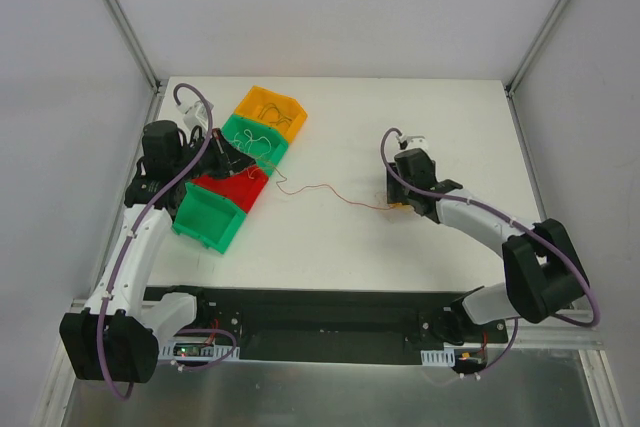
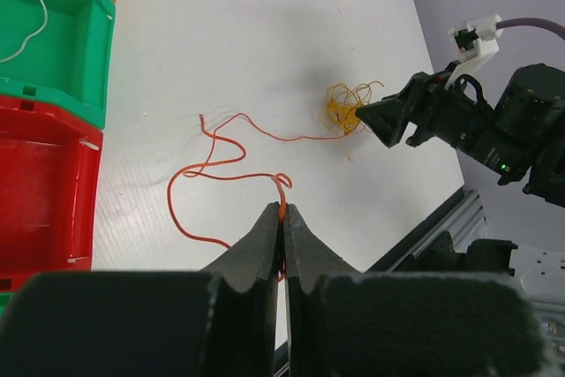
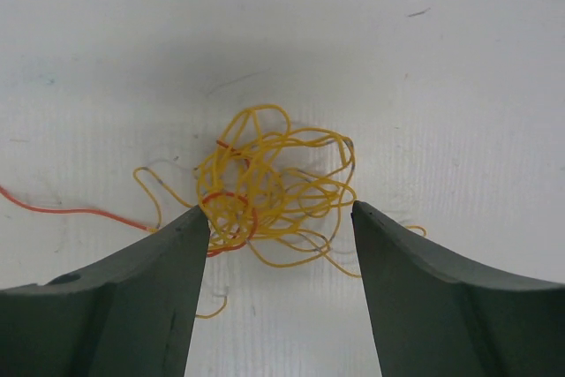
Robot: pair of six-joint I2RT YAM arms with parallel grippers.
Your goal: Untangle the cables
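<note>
A small clump of orange-yellow cables (image 3: 269, 187) lies on the white table, with one red loop in it. My right gripper (image 3: 281, 215) is open with its fingertips on either side of the clump's near edge. It grips nothing. A thin red cable (image 1: 320, 188) runs from the clump (image 2: 346, 109) leftward across the table. My left gripper (image 2: 282, 211) is shut on the red cable (image 2: 221, 161), pinching it at the fingertips beside the bins. In the top view, the left gripper (image 1: 243, 163) is over the bins and the right gripper (image 1: 399, 203) is at mid-table.
A row of bins stands at the left: orange (image 1: 272, 108), green (image 1: 256, 137), red (image 1: 233, 191), green (image 1: 207, 219). A thin white wire (image 2: 35, 6) lies in a green bin. The table's near edge and metal rail (image 2: 441, 218) are close.
</note>
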